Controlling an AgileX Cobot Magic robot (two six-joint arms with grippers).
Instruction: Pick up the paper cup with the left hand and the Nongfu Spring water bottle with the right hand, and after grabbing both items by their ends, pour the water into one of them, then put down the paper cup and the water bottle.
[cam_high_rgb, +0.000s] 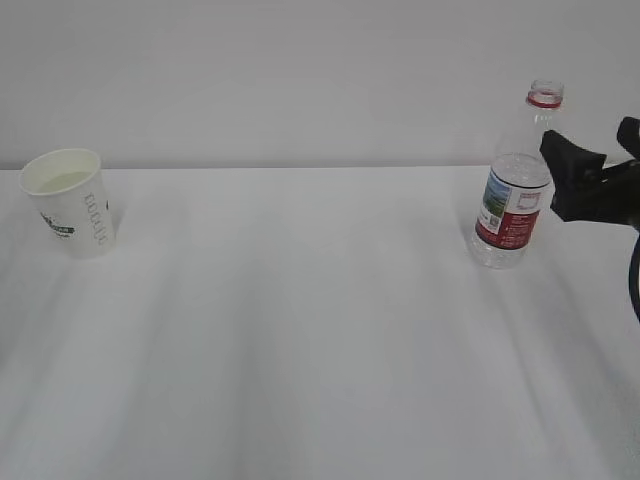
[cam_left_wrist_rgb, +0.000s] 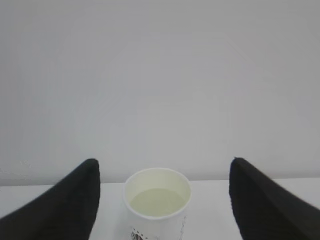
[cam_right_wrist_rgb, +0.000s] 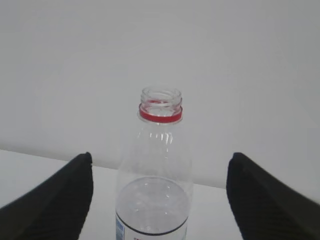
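The white paper cup stands upright at the table's far left, with pale water inside it. In the left wrist view the cup sits between the fingers of my left gripper, which is open and clear of it on both sides. The Nongfu Spring water bottle stands upright and uncapped at the right, partly filled with water. My right gripper hovers just right of it at shoulder height. In the right wrist view the bottle is centred between the open right gripper, untouched.
The white table runs back to a plain grey wall. Cup and bottle stand far apart near the table's rear edge. The left arm is outside the exterior view.
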